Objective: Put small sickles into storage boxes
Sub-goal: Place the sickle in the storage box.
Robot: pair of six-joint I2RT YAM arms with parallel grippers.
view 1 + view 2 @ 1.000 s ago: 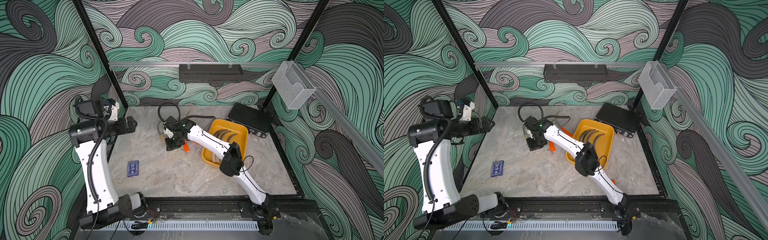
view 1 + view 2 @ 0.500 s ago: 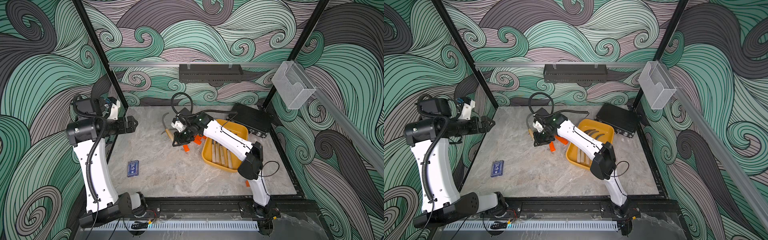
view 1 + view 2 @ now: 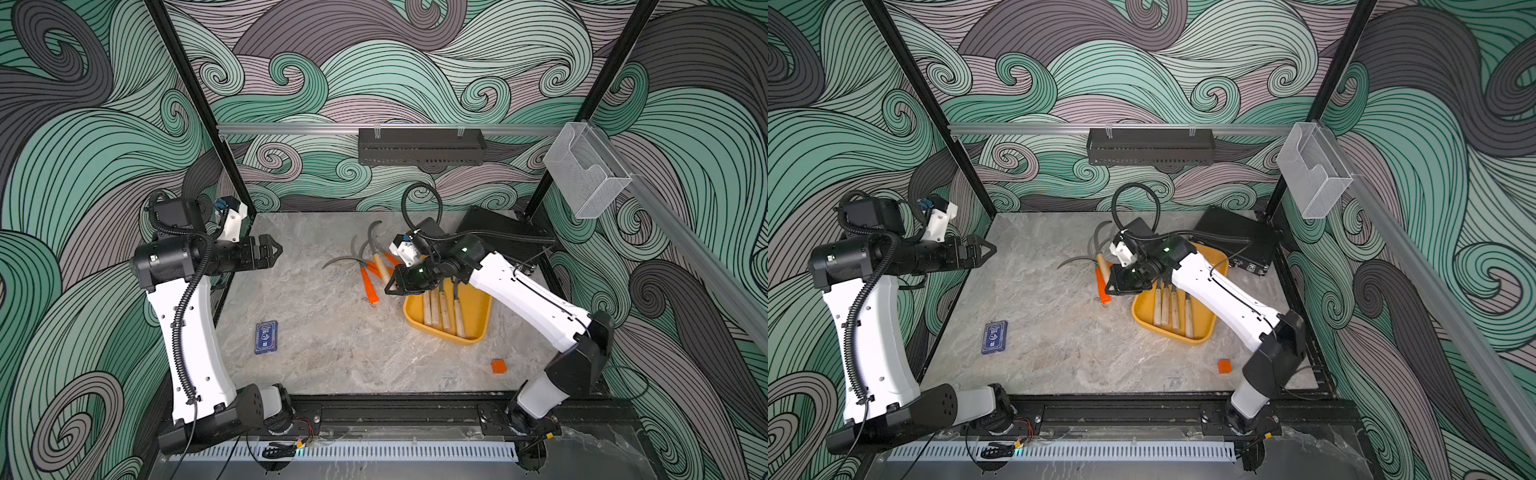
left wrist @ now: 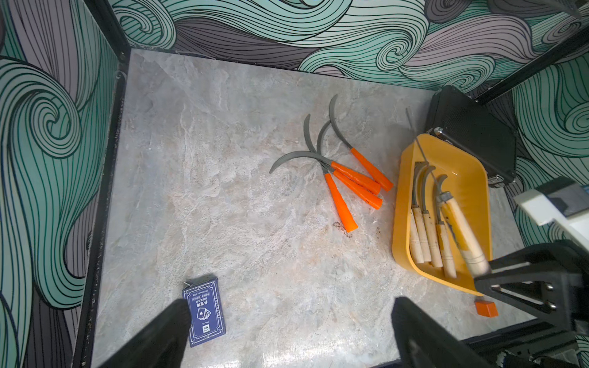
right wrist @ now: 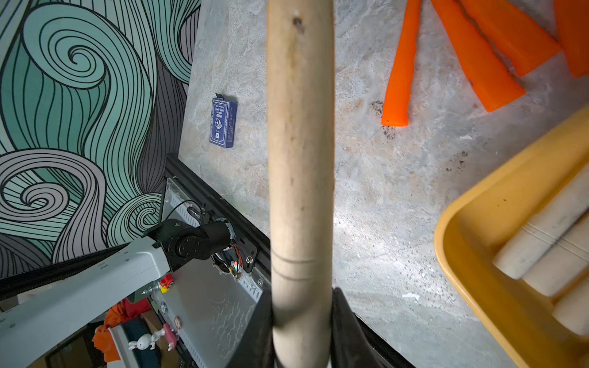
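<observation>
Notably, right tool point(image 5: 301, 328) clamps wooden sickle point(image 4: 459, 223), its blade point(image 4: 441, 188) showing from left wrist; left tool point(image 3: 274, 251) apart.

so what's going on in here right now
The right gripper is shut on a wooden-handled sickle, held in the air beside the yellow tray. Several more wooden-handled sickles already lie in the tray. Four orange-handled sickles lie in a loose pile on the table, not yet put away. The left gripper is open and empty, off at the table's left side.
</observation>
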